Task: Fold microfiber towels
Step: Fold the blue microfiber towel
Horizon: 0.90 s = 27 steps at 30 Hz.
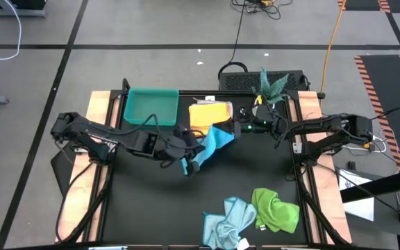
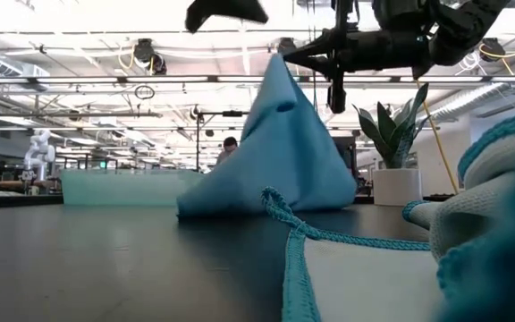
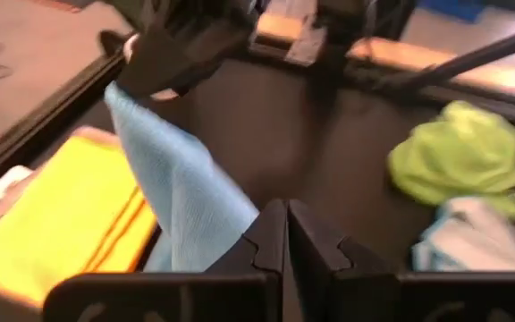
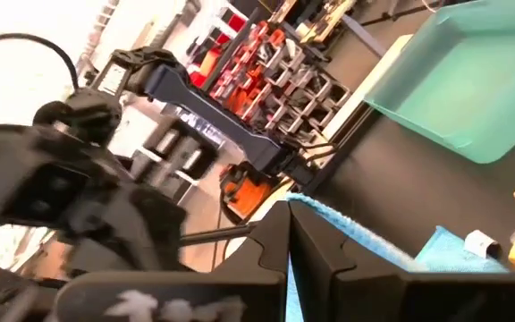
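Observation:
A bright blue towel (image 1: 215, 141) hangs in a tent shape from my right gripper (image 1: 236, 130), which is shut on its peak (image 2: 275, 63). The towel's lower edge (image 2: 240, 207) rests on the black table. My left gripper (image 3: 286, 215) hovers shut about level with the towel's peak; no cloth shows between its fingertips. A folded yellow-orange towel (image 1: 209, 114) lies flat behind the blue one. A green towel (image 1: 276, 208) and a pale blue towel (image 1: 226, 221) lie crumpled near the front edge. My right gripper pinches the blue towel between its two fingers at the stitched edge (image 4: 333, 215), at the top of the hanging cloth. The fingers lie about level and come from the table's right. The towel hangs below them, spreading downward, with its bottom edge on the table.
A teal tray (image 1: 151, 104) stands at the far left of the table, beside the yellow-orange towel. A potted plant (image 1: 273, 85) stands at the far right. The black table (image 1: 151, 201) is bare at the front left.

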Each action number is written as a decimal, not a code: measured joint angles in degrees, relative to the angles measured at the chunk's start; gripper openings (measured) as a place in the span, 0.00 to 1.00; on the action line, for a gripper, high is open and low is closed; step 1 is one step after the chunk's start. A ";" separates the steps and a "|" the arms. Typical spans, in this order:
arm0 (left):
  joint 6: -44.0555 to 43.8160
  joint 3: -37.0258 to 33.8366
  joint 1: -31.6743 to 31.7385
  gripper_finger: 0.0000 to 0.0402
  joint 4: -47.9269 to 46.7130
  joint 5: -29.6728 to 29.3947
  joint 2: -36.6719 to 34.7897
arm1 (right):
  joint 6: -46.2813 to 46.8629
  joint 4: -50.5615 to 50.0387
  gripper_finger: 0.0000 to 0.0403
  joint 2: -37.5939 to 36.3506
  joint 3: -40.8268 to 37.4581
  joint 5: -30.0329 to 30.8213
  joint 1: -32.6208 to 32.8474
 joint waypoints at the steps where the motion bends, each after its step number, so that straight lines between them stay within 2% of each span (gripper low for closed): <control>1: -0.22 -0.06 -0.42 0.04 -0.06 -1.50 0.38 | -0.08 0.10 0.00 -0.06 0.00 -0.99 -0.43; 5: -4.08 -1.63 -1.45 0.04 -0.80 -6.78 2.47 | -1.00 -0.21 0.00 -0.13 0.00 -2.37 -1.34; 11: -10.19 -1.90 -2.23 0.04 1.20 -13.53 8.28 | -3.30 -2.68 0.00 -0.13 0.00 -0.60 -2.38; 16: -10.97 -1.81 -2.92 0.04 9.66 -13.58 10.83 | -6.47 -4.73 0.00 -0.13 0.00 2.70 -4.18; 20: -9.21 -1.77 -3.29 0.04 15.55 -13.14 11.38 | -6.92 -5.85 0.00 -0.11 0.00 3.06 -5.87; 27: -10.75 -1.84 -0.83 0.04 17.22 -11.57 15.52 | -5.95 -3.48 0.00 -0.11 0.00 2.29 -5.91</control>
